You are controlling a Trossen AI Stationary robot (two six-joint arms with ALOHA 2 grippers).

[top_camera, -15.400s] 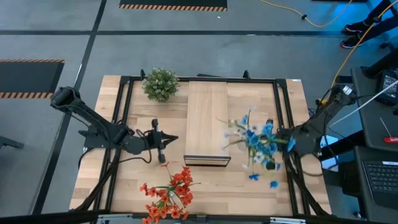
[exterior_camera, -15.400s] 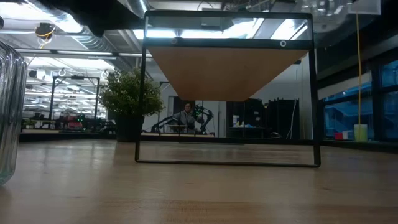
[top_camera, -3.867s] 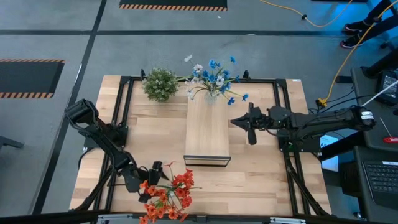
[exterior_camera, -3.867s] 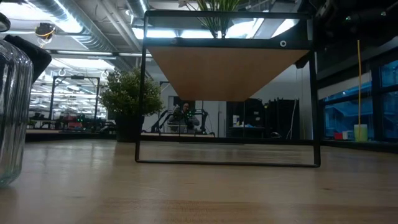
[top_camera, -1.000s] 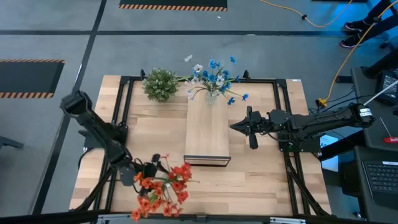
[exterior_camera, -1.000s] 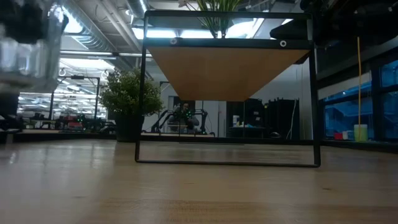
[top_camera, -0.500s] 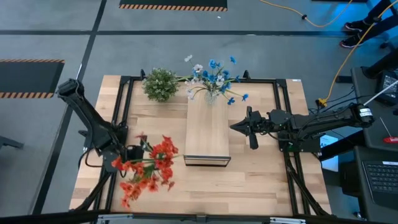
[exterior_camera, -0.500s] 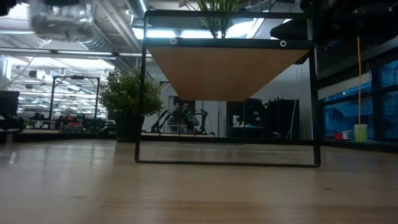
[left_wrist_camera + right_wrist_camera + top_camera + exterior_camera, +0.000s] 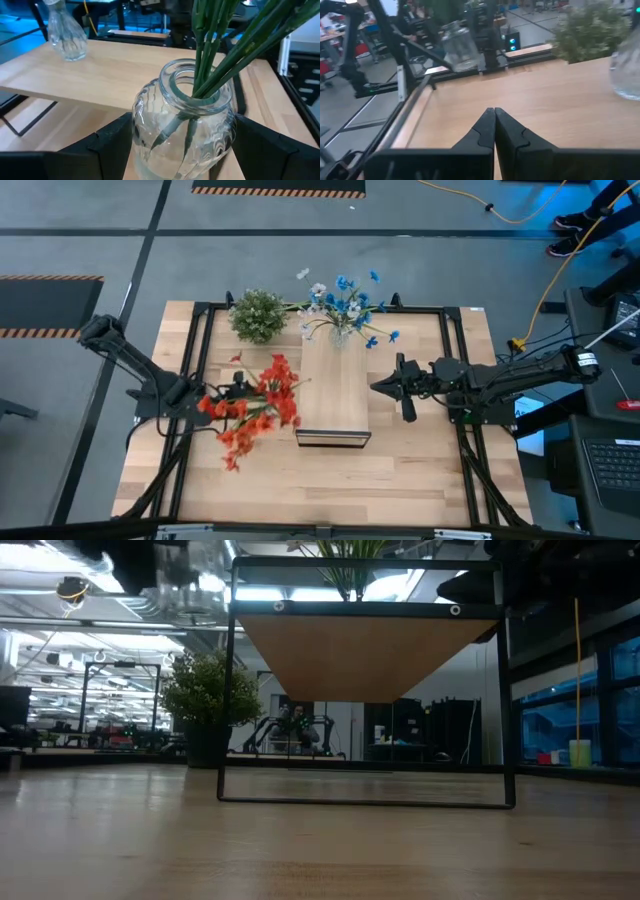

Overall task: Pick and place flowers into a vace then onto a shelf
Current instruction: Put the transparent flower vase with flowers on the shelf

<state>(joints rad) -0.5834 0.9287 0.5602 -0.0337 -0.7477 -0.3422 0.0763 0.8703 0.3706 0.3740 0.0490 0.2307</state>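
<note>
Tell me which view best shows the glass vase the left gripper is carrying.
Left wrist view: the glass vase fills the frame, green stems in its neck, clamped by the left gripper. In the high view the red flowers hide it. The low view shows a blurred bit near the top; the right wrist view shows it far off.

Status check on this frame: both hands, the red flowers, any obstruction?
Left hand shut on glass vase of red flowers, lifted beside shelf. Right hand shut, waiting.
</note>
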